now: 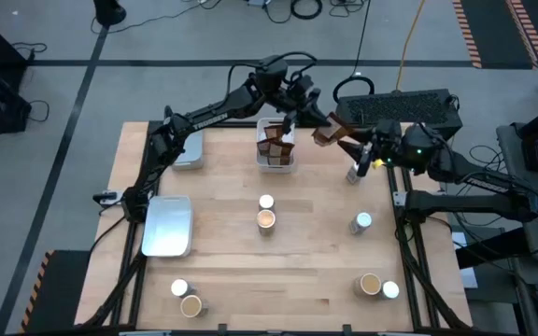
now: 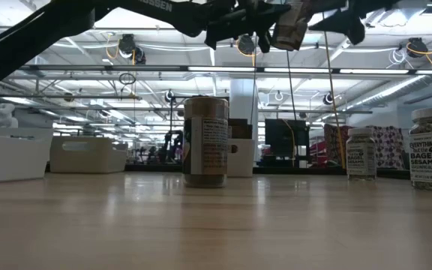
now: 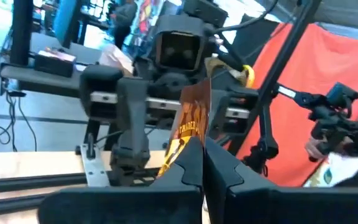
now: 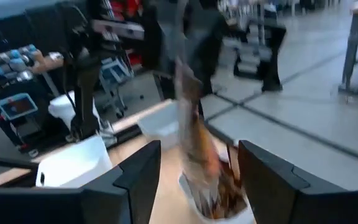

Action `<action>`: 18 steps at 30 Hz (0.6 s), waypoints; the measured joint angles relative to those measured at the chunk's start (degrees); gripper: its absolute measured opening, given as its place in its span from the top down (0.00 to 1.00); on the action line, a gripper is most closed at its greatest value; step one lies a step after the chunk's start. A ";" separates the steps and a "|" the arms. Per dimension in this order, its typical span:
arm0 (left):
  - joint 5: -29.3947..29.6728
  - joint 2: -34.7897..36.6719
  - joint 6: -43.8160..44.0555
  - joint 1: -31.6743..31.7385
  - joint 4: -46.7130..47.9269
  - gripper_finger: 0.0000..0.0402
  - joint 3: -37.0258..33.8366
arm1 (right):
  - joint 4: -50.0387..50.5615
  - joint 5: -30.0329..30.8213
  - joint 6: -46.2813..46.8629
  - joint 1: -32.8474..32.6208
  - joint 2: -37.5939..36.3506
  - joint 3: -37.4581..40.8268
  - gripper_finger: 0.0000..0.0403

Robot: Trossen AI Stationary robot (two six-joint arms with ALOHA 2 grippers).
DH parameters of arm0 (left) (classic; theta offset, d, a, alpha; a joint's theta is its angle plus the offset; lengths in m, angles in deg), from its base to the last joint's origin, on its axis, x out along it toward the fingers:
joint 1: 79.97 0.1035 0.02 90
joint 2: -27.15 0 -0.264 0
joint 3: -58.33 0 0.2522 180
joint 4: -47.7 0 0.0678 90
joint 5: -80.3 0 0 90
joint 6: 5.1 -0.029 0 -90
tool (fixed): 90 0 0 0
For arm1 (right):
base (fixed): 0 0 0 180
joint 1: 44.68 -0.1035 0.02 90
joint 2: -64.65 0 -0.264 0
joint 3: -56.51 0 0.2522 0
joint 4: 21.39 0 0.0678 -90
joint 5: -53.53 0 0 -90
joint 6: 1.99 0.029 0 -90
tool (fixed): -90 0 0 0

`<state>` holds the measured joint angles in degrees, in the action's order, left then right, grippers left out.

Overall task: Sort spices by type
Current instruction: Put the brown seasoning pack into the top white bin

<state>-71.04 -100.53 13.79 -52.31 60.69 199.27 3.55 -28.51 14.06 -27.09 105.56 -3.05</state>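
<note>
Handover of a brown packet (image 1: 325, 134) in mid-air, above the far edge of the worktop (image 1: 278, 271), just right of the bin (image 1: 276, 161) that already holds other brown packets.

Left hand (image 3: 202, 163): fingers pressed together on the packet's lower edge; packet stands upright between them in the left wrist view. Right hand (image 4: 199, 180): fingers well apart, packet hanging in the gap between them, no contact visible on either side. Judged: the left hand alone carries the packet.

Handling, judged: packet is a thin foil or paper pouch, light, soft, prone to flex and swing; the surface looks glossy, so likely slippery. Best hold is across the flat faces near a sealed edge, where it is stiffest; a pinch at mid-body could crumple the contents.

Rest of the spices on the worktop: white-topped jar (image 1: 266, 202) touching a tan-topped jar (image 1: 266, 219) at centre; white-topped jar (image 1: 361, 222) at right; mixed pairs at near left (image 1: 191, 304) and near right (image 1: 370, 284). Jars are rigid and round; grip across the lid or the body. Two pale trays (image 1: 167, 224) sit at left.
</note>
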 joint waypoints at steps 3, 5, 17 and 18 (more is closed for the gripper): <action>0.37 0.00 0.29 -0.04 -0.16 1.00 0.00 | -2.21 0.98 -2.17 0.00 0.06 0.00 0.52; 0.62 0.00 0.33 -0.18 -0.12 1.00 0.00 | -3.50 1.15 -3.17 0.00 0.37 0.00 0.52; 1.60 -0.02 0.36 -0.60 0.27 1.00 0.00 | -3.06 0.73 -3.47 0.00 1.88 0.00 0.84; 1.60 -0.02 0.34 -0.73 0.33 0.99 0.00 | -3.06 0.71 -3.47 0.00 1.88 0.00 0.89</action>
<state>-69.44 -100.56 14.13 -53.04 61.02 199.27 0.49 -27.81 10.59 -27.09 107.44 -3.05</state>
